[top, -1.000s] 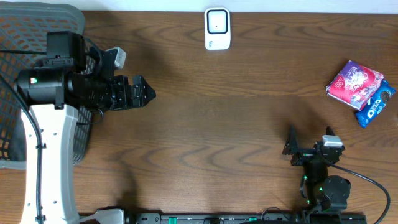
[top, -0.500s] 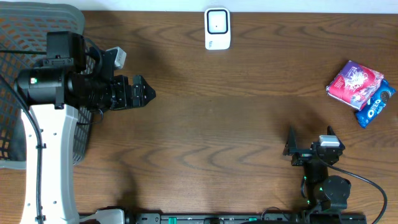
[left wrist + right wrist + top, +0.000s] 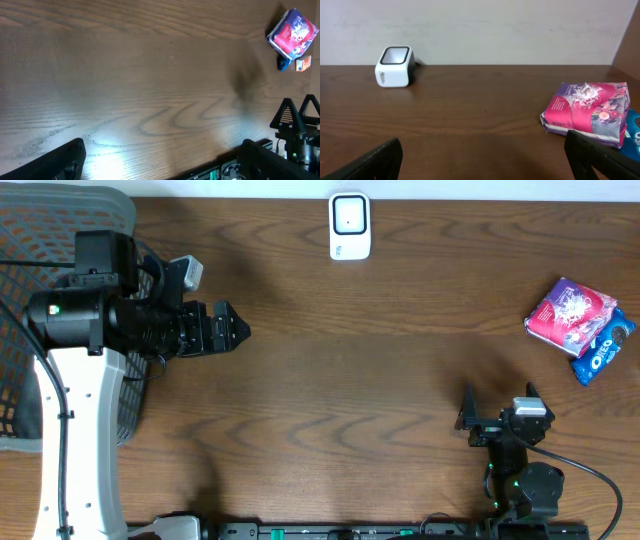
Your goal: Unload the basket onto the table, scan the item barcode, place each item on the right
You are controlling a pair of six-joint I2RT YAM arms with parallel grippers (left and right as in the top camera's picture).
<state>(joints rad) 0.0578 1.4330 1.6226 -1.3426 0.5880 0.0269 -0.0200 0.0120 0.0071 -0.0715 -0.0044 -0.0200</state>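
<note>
I am seeing both tools gaping, released: the left tool (image 3: pixel 238 330) is hanging beside the mesh basket (image 3: pixel 30 240) at the desk's (image 3: pixel 380 380) left edge, the right tool (image 3: pixel 498 405) near the front. The pink packet (image 3: pixel 570 315) is lying far right, touching the blue Oreo pack (image 3: pixel 603 355). The white scanner (image 3: pixel 349 225) is standing at the back edge, well apart from both tools.

table (image 3: pixel 400 380): dark wood grain | wall (image 3: pixel 520 25): plain off-white | light: bright glare (image 3: pixel 107 160) on table
</note>
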